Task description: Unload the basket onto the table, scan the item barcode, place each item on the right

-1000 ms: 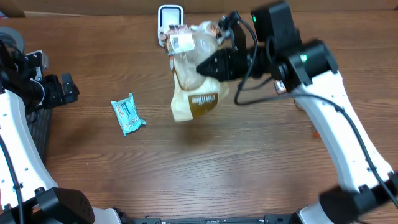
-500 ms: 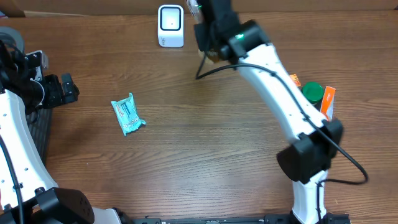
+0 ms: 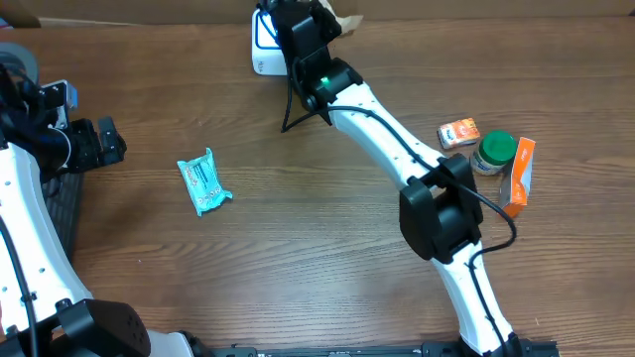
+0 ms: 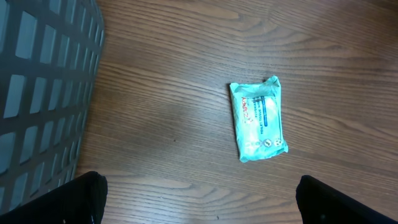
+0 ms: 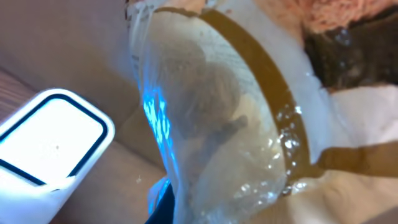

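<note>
Change since a second ago: right arm has swung from mid-table up to the far edge, carrying the clear bag (image 5: 217, 124) to the scanner (image 5: 53, 137); my left arm and the teal packet (image 3: 203, 181) lie as before.
Right gripper (image 3: 303, 22): closed tight, and by my judgement pinching the bag's film; the wrist view barely shows my fingers.
Left gripper (image 4: 199, 200): jaws spread wide, holding nothing, hanging over bare wood beside the basket (image 4: 43, 93).
Item location: the bag hangs off the table, just beside and above the scanner's window.
Step in hand: presenting the bag. Blue scanner light falls on the clear film, but I cannot see a barcode facing the window.
Next move: likely a small wrist turn to bring the printed label round to the window, with the grip kept firm and the film taut.
Edges: the scanner stands at the table's far edge with a cardboard wall close behind, so there is little room to push forward.
Open room: broad bare table (image 3: 298, 248) towards me. The small orange box (image 3: 458, 132), green-lidded jar (image 3: 494, 151) and tall orange carton (image 3: 519, 177) stand close together to my right.
</note>
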Motion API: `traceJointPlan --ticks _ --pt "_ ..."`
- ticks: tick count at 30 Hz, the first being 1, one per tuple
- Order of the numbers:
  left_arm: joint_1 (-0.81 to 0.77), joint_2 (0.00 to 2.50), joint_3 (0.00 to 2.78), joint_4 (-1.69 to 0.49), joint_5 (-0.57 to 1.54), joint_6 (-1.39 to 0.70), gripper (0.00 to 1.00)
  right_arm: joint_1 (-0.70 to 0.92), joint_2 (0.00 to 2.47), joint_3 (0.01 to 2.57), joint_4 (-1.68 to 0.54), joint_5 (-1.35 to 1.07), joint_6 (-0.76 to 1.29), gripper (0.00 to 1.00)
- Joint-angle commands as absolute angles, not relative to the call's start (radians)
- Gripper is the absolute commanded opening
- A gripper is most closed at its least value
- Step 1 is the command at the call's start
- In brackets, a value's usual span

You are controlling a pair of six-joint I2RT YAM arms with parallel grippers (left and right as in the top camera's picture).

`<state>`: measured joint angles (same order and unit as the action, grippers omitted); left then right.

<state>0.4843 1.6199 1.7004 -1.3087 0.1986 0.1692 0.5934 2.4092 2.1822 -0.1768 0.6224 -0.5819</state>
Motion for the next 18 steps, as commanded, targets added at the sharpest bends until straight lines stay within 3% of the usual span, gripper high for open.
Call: traceJointPlan --ticks 1,7,18 --pt "0.477 1.615 1.700 -1.307 0.207 0.195 1.00 0.590 2.465 2.205 -0.109 0.654 -0.798 0.04" --pt "0.477 1.615 1.700 -1.307 0.207 0.195 1.00 0.590 2.559 2.205 -0.044 0.666 -1.032 0.04" --pt "0.477 1.615 1.700 -1.307 0.207 0.196 0.99 0.590 2.598 2.205 0.023 0.735 -1.048 0.04"
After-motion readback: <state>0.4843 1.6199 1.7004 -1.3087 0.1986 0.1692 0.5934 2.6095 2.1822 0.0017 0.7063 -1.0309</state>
